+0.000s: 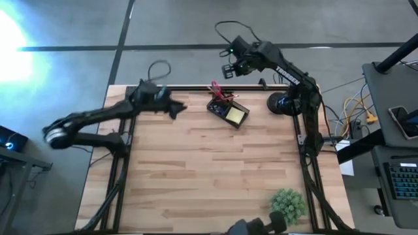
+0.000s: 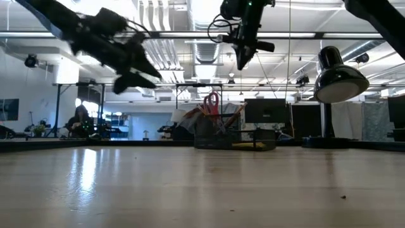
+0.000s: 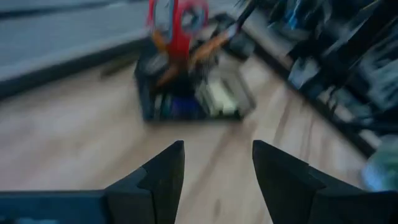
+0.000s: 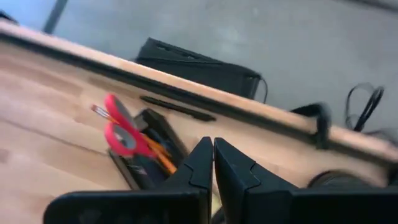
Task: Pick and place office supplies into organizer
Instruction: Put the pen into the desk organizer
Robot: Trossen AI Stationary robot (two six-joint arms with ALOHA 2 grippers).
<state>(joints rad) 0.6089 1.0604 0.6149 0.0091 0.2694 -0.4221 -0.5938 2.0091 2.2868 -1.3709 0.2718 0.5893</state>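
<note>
Item: left gripper (image 3: 214, 171), nearest the lens in its wrist view, fingers apart w/ nothing between, raised off the table (image 1: 196, 183) near the far edge, just left of the organizer (image 1: 228, 109). Item: organizer, black, far-centre of table, appears loaded: red-handled scissors (image 3: 176, 22) upright in taller section, handles up; orange pencil (image 3: 211, 45) leaning beside them; yellow sticky-note pad (image 1: 236, 115) in the low compartment. Item: right gripper (image 4: 213, 163), fingers together, holding nothing, raised high past the far edge behind the organizer. A loose black pen seen on the table behind the organizer, so task looks not quite complete. Risks, est.: left arm swinging toward the organizer could clip the tall scissor handles and tip or shove the box; leaning pencils could spill if it's jolted; right arm's descent could catch the scissors too.
</note>
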